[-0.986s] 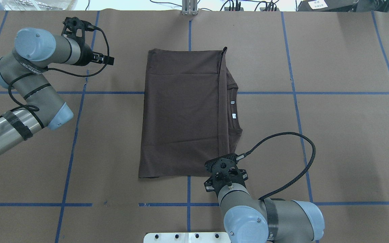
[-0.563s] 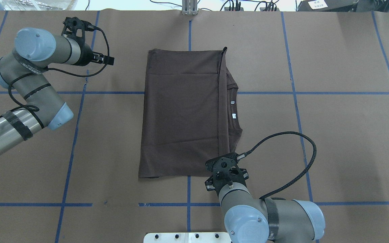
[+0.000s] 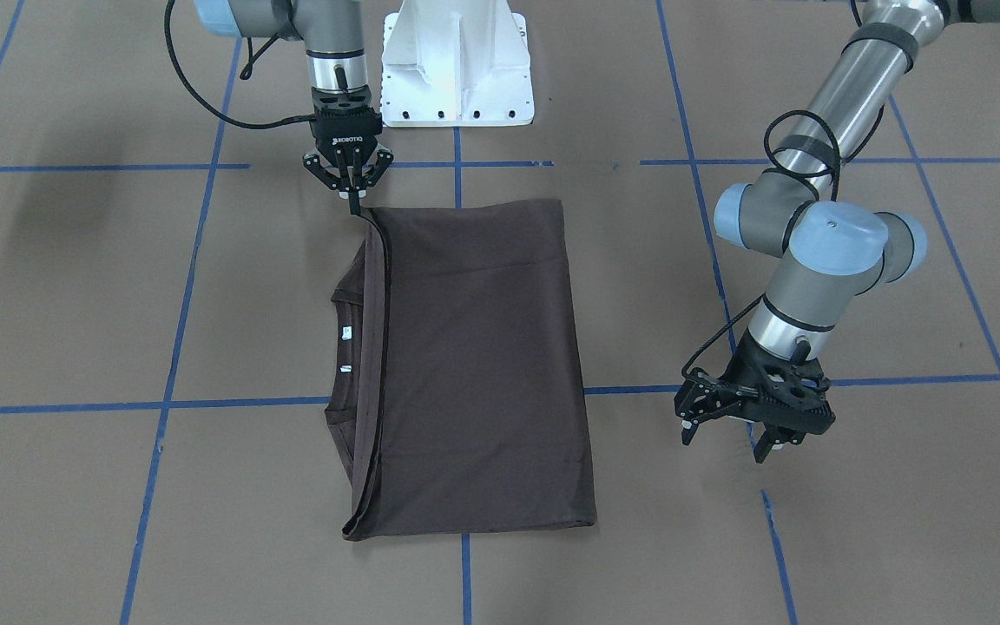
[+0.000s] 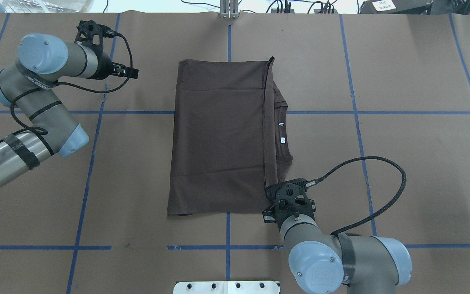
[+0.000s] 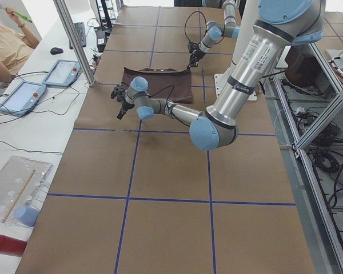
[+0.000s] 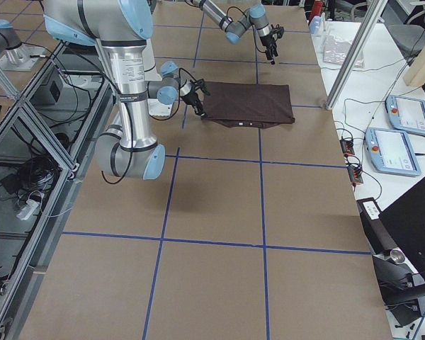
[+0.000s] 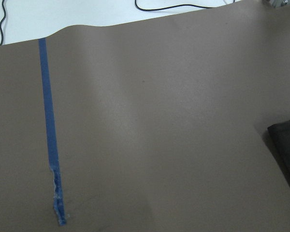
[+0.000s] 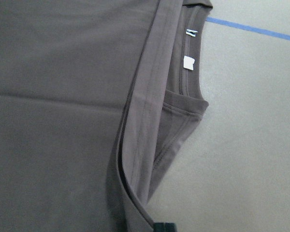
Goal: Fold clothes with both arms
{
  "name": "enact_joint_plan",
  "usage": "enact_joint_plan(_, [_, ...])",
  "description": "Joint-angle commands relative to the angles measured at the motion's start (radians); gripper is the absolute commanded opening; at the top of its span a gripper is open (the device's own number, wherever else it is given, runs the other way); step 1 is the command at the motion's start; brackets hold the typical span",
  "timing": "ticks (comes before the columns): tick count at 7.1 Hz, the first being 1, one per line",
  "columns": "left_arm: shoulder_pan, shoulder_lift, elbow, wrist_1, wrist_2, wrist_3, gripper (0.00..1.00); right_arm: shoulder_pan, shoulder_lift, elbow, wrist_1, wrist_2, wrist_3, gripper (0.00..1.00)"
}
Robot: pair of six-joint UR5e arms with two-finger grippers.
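Bearing ROBOTIQ, right end effector point(image 3: 353, 204), closed at T-shirt point(image 3: 474, 365)

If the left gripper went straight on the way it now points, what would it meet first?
Probably the brown paper table cover, short of the T-shirt; the left gripper tilts downward, though depth is unclear.

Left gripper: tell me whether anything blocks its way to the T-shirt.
Nothing visible does. Only bare table with flat blue tape lines lies between the left gripper and the T-shirt; the right gripper pinches a corner on the opposite side.
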Motion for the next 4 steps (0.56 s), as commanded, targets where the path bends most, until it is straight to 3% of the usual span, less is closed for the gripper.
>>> enact_joint_plan(1, [0.000, -0.002, 0.000, 0.000, 0.000, 0.000, 1.00, -0.031, -0.023, 0.005, -0.001, -0.003, 0.072, 0.00])
enact_joint_plan(2, [0.000, -0.002, 0.000, 0.000, 0.000, 0.000, 1.00, -0.034, -0.028, 0.005, -0.001, -0.003, 0.094, 0.00])
enact_joint_plan(3, [0.000, -0.002, 0.000, 0.000, 0.000, 0.000, 1.00, -0.035, -0.026, 0.005, 0.001, -0.002, 0.103, 0.57])
enact_joint_plan(4, [0.000, -0.003, -0.001, 0.000, 0.000, 0.000, 1.00, -0.032, -0.026, 0.040, 0.007, 0.005, 0.103, 1.00])
